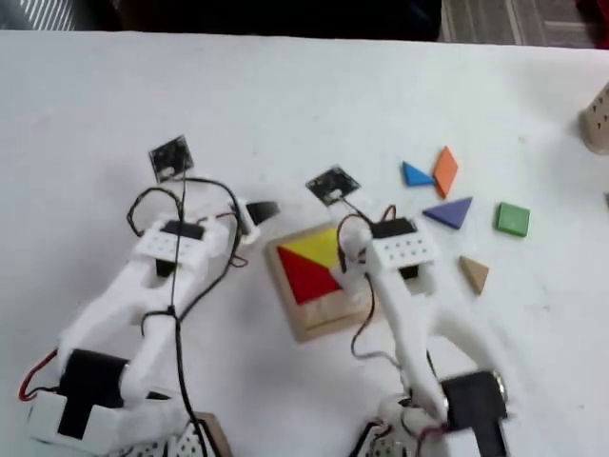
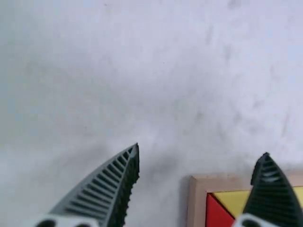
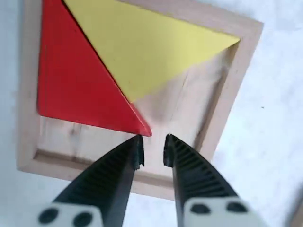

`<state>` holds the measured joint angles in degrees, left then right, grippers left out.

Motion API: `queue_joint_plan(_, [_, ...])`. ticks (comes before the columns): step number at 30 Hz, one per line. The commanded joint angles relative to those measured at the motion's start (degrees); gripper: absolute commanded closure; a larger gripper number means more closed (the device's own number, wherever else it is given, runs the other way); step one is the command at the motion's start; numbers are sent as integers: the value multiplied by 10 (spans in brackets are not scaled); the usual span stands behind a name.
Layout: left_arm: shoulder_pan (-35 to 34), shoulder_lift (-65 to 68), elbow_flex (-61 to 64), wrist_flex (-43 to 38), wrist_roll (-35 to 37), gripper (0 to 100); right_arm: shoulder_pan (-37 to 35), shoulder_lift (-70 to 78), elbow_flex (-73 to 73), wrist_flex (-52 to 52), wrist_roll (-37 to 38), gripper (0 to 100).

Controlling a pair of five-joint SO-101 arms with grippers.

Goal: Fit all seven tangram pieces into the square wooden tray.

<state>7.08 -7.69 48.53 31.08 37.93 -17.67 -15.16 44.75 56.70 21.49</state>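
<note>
I'm working over the table (image 1: 285,95), and the tray (image 1: 324,328) sits near its middle, rotated a little. The red triangle (image 1: 306,273) and yellow triangle (image 1: 319,248) are in the tray, edge to edge, but I judge them not yet in their final places.

My right gripper (image 3: 152,139) hangs over the tray's bare wood just off the red tip, with its fingers a narrow gap apart and nothing between them. My left gripper (image 2: 200,151) hovers at the tray's 10 o'clock corner, fingers wide apart and empty.

The five loose pieces lie at 1 to 3 o'clock from the tray: purple triangle (image 1: 450,211), green square (image 1: 512,218), orange rhomboid (image 1: 444,169), blue triangle (image 1: 415,175) and tan triangle (image 1: 474,273).

Next I'd keep the right gripper at the tray and shift the red and yellow triangles in it.
</note>
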Motion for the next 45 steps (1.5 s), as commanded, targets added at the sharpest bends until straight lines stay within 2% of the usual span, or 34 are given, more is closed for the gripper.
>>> queue_joint_plan(1, [-4,-3,-19,-11,-5,630,-45,-97,16,-13,-70,924])
queue_joint_plan(4, [-4,-3,-19,-11,-5,630,-87,-138,69,-67,-106,924])
queue_joint_plan(7, [-4,-3,-19,-11,-5,630,-128,-134,137,-154,-110,925])
queue_joint_plan(11, [-4,-3,-19,-11,-5,630,-108,-96,161,-213,-109,925])
queue_joint_plan(14, [-4,-3,-19,-11,-5,630,-83,-63,131,-180,-101,925])
queue_joint_plan(18, [-4,-3,-19,-11,-5,630,-65,-36,109,-132,-25,926])
queue_joint_plan(26, [-4,-3,-19,-11,-5,630,-5,-34,108,-66,47,926])
queue_joint_plan(29, [-4,-3,-19,-11,-5,630,24,-35,108,-64,56,940])
queue_joint_plan(33, [-4,-3,-19,-11,-5,630,25,-54,108,-65,54,942])
queue_joint_plan(37, [-4,-3,-19,-11,-5,630,22,-88,105,-41,55,824])
queue_joint_plan(41, [-4,-3,-19,-11,-5,630,-20,-127,88,21,83,686])
queue_joint_plan(45, [-4,-3,-19,-11,-5,630,-65,-130,90,31,89,680])
